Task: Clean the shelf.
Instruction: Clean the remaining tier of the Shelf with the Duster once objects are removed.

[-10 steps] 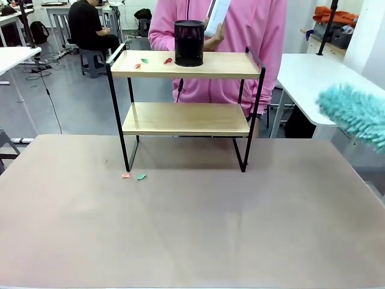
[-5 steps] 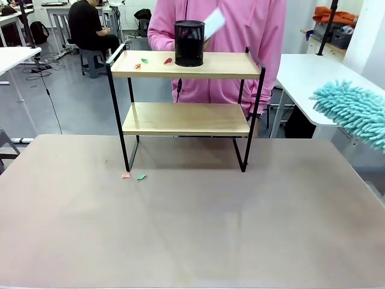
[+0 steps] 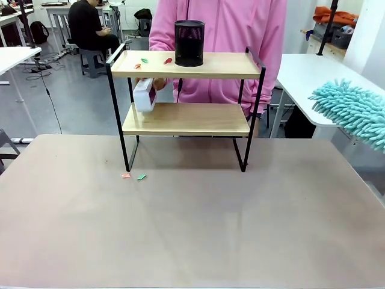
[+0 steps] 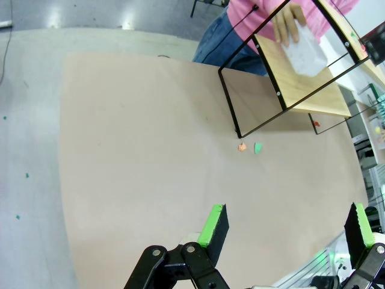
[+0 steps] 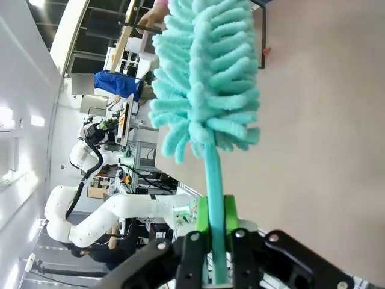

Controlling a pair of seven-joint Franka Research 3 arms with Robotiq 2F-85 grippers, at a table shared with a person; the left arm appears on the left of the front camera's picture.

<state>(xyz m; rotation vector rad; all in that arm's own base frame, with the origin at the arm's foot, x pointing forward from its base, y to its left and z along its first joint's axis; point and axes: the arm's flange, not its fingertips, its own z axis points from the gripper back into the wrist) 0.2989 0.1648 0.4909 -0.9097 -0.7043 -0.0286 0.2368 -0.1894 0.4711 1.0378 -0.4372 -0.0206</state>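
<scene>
left tool [image 4: 286,221] – spread wide above the desk [image 4: 138,132]. right tool [image 5: 215,212] – pinching the teal duster [image 5: 207,78] handle. person's hand [image 4: 287,23] holds a white pack [image 4: 305,51] at the shelf [image 3: 192,119] lower board.

Blk mesh cup [image 3: 189,43] — orange scrap [image 3: 126,176], green scrap [image 3: 141,177] on table [image 3: 198,229].

On the shelf [image 3: 192,118], a black mesh cup [image 3: 189,43] blocks the top middle; a person's hand [image 4: 287,23] with a white packet [image 3: 144,95] crowds the lower left.
</scene>
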